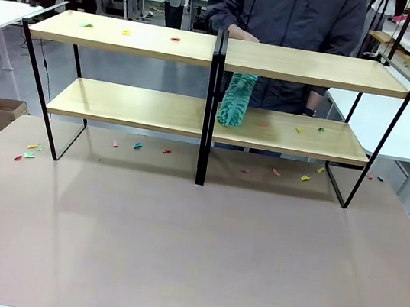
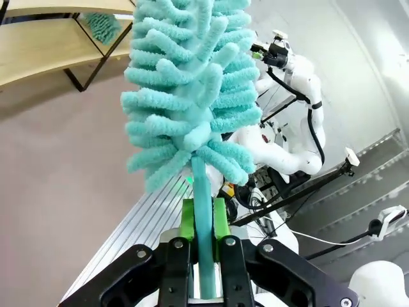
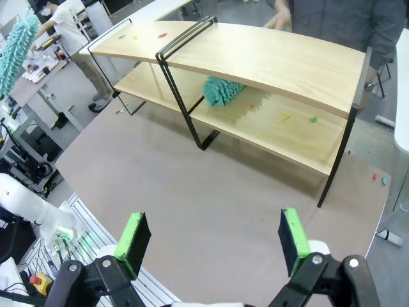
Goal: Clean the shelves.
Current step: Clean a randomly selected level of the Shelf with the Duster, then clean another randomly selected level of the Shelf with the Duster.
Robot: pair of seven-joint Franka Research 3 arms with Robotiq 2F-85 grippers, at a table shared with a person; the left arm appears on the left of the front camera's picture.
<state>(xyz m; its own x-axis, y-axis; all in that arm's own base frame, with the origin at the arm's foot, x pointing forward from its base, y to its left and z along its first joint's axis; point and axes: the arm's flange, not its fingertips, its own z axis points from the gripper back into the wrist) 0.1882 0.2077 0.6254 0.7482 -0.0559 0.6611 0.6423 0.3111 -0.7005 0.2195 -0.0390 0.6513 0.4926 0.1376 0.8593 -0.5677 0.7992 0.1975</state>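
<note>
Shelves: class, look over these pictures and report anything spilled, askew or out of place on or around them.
Small coloured scraps litter the shelves: some on the upper left board, some on the lower right board, more on the table underneath. A teal duster rests on the lower right board. Nothing looks askew or damaged.

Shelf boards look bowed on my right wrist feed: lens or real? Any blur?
Right wrist view: the light wooden two-tier shelves look curved, a wide-angle effect; front view: they run straight, with soft shadows on the taupe table; left wrist view: the teal fluffy duster in the left gripper is crisp.
</note>
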